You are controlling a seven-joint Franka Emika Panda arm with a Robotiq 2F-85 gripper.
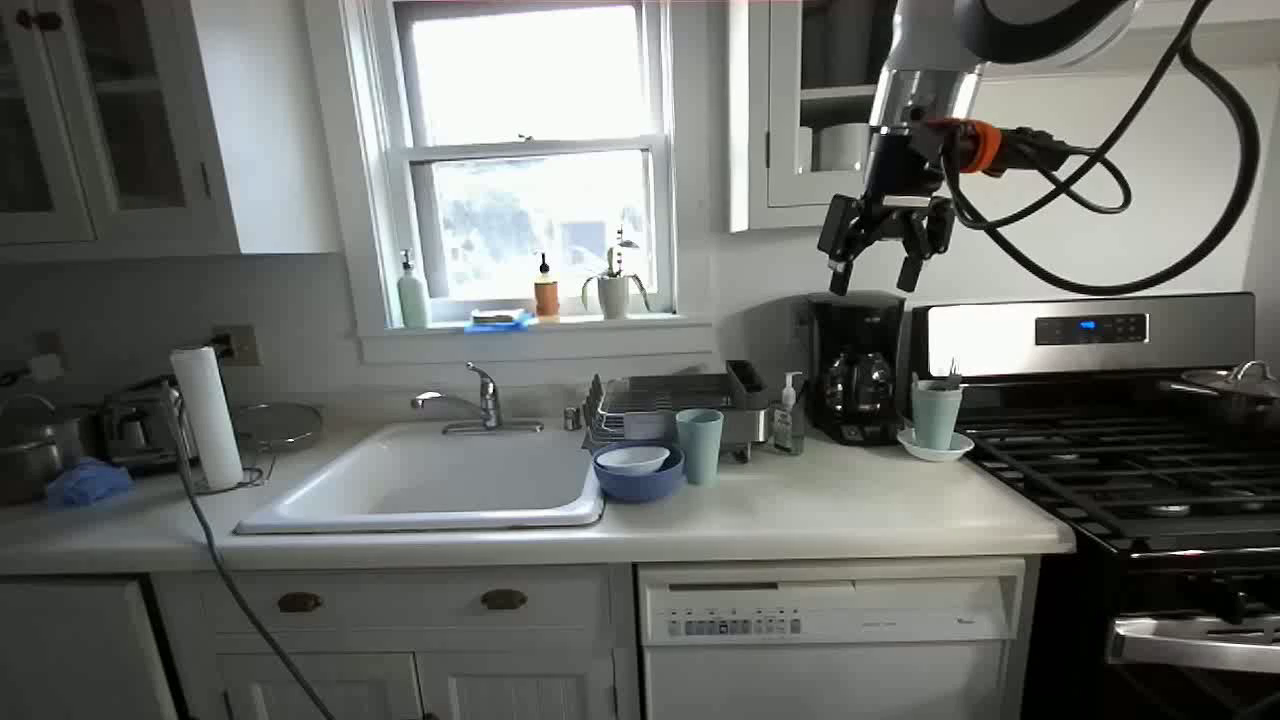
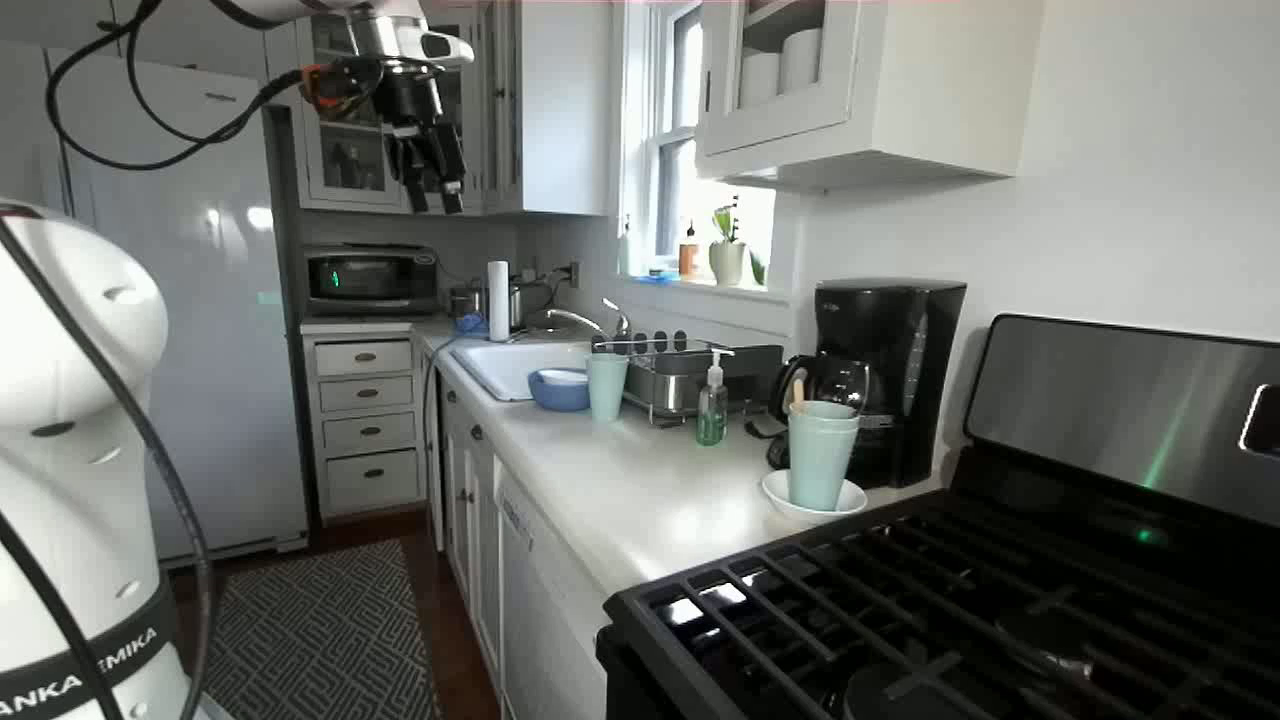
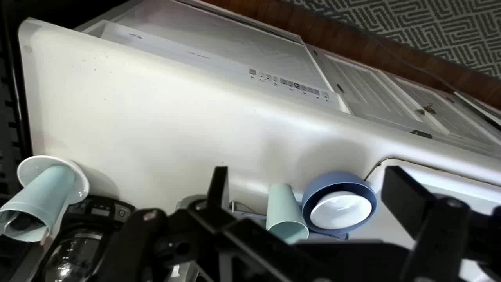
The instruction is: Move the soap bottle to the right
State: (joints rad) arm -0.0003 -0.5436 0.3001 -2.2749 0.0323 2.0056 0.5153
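As washing-up likely happens at the sink, the blue bowl beside it cradles the white bowl, probably to save room; the soap bottle stands upright on the counter, between dish rack and coffee maker, presumably handy for scrubbing; the jaws hang parted and empty well above, perhaps for clearance; farther right, a saucer bears the utensil cup, maybe against drips.

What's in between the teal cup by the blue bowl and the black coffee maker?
The soap pump bottle and part of the dish rack. Both exterior views show them between that teal cup and the coffee maker.
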